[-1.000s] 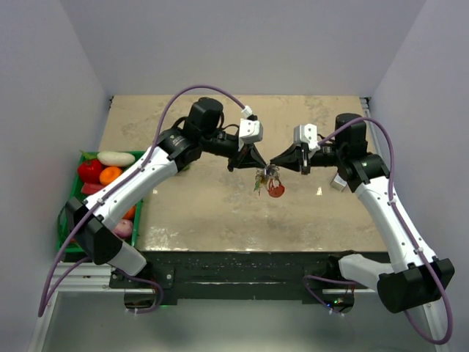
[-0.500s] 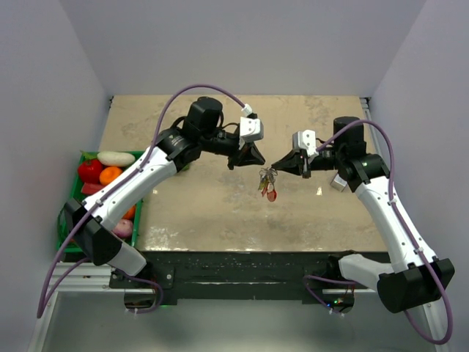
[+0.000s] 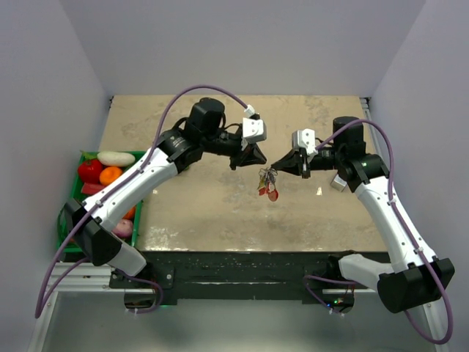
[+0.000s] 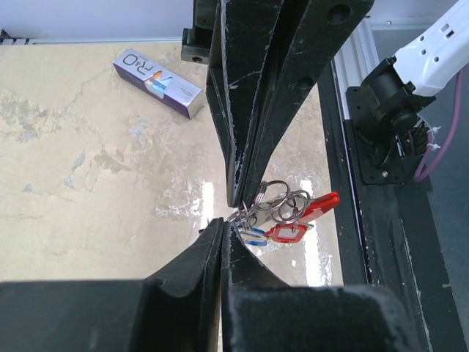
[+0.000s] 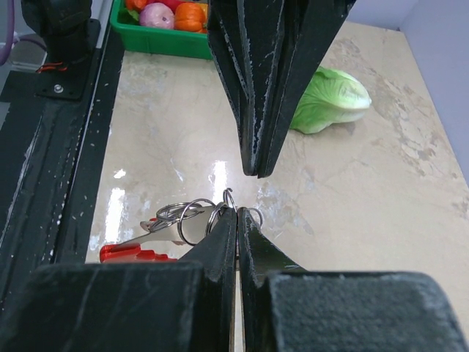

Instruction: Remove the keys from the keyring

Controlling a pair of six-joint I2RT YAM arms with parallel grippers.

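Two arms meet over the table (image 3: 190,205), each with one pincer. Between them hangs one bunch: the keyring (image 4: 275,204), which shows at least three silvery loops, and the keys (image 4: 287,233), with two red pieces and one blue-and-white striped piece visible. One purple-and-white box (image 4: 157,82), one lettuce (image 5: 330,99) and one green basket (image 5: 161,40) of produce also stand around.

The right gripper (image 5: 237,213) is clenched. One loop of the keyring sits at its fingertips, and the bunch dangles from there above the table, the red fob (image 3: 272,194) lowest.

The left gripper (image 4: 222,226) has its fingers drawn together with only a thin seam between them, and nothing shows in that seam. In the left wrist view the loops lie just beside its tip. In the right wrist view its tip stands just beyond the rings, apart from them.

A second ago the fob hung broad and round towards the overhead camera, with a green bit beside it. Now it looks narrower and the bunch is tighter. Both arms have barely shifted.
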